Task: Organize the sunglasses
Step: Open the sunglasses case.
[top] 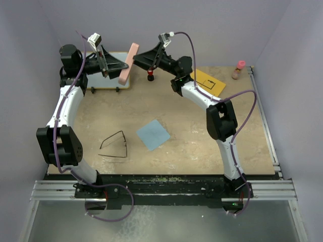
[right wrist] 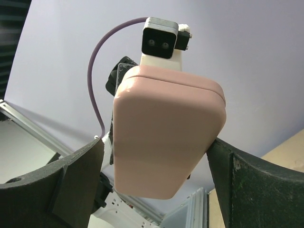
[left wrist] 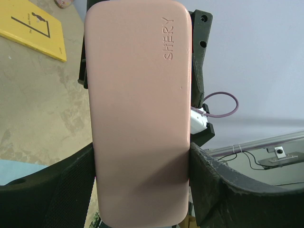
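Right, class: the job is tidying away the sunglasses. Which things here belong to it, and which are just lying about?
Belong to the job: sunglasses, pink case, blue cloth.
Just lying about: yellow book, small bottle, white board.

Your case (left wrist: pixel 140 114) is a plain pale pink, with the word SHERY pressed into it in the same pink. The sunglasses (top: pixel 115 146) show as thin dark wire. The cloth (top: pixel 153 134) is a plain light blue. Your tabletop (top: pixel 202 131) is mottled tan with paler patches. The booklet (top: pixel 208 80) is yellow with a black line drawing. The bottle (top: pixel 238 71) has a pink cap. Your left end effector (left wrist: pixel 141 156) and right end effector (right wrist: pixel 154 156) are black. The arms (top: pixel 68 108) are white with black joints, the cables (right wrist: pixel 93 71) purple, the walls (top: pixel 217 25) pale lavender.
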`<action>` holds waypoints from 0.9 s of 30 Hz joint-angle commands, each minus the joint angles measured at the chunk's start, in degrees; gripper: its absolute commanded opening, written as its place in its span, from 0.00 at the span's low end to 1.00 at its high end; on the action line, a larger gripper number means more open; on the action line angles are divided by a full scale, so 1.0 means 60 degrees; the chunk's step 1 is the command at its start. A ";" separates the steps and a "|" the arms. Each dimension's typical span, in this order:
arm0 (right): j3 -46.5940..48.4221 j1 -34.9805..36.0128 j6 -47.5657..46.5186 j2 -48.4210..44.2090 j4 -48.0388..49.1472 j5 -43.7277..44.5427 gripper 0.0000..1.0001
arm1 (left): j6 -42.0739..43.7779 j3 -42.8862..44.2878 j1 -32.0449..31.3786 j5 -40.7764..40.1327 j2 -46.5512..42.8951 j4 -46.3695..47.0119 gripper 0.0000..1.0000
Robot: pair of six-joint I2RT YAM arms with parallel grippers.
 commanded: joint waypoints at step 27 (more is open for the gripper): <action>0.0527 0.0321 0.0537 0.0383 0.0417 -0.0796 0.00 | -0.5695 -0.1365 0.0485 -0.0716 -0.0076 0.6562 0.04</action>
